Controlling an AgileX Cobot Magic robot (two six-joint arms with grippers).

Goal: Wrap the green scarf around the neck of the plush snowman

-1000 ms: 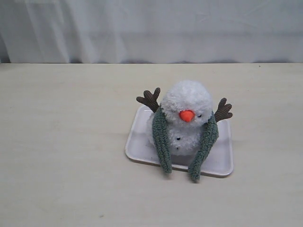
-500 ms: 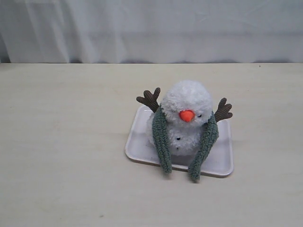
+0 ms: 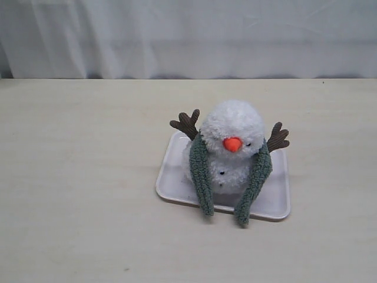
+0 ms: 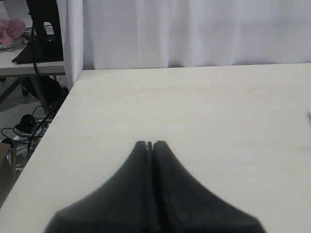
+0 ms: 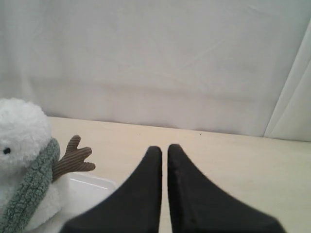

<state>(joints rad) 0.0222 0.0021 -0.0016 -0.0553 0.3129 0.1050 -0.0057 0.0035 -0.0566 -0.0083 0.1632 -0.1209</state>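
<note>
The left gripper is sitting idle while the right one is moving, and we are finding no change on the table over the last second: the plush snowman (image 3: 232,125), the green scarf (image 3: 200,174) and the tray (image 3: 169,180) are all lying exactly where they were. The left gripper (image 4: 150,143) is hanging over bare table (image 4: 204,107), its jaws pressed together on nothing. The right gripper (image 5: 164,148) is moving beside the snowman without touching it, its jaws closed to a hairline and likewise empty.

We are seeing the snowman sitting upright toward the far edge of the tray, which is resting near the middle of the table. The scarf is running behind the neck (image 3: 231,155) and hanging down both sides of the body, its rounded ends spilling over the tray's near edge without crossing in front. We are reading this stillness as the draping being finished, though a full turn around the neck is arguably lacking.

The snowman is showing as two balls of fluffy white pile, with a smooth orange cone nose (image 3: 232,144) and ribbed brown twig arms (image 3: 187,124). The scarf is looking fleecy and limp, the tray hard, pale and round-cornered.
</note>
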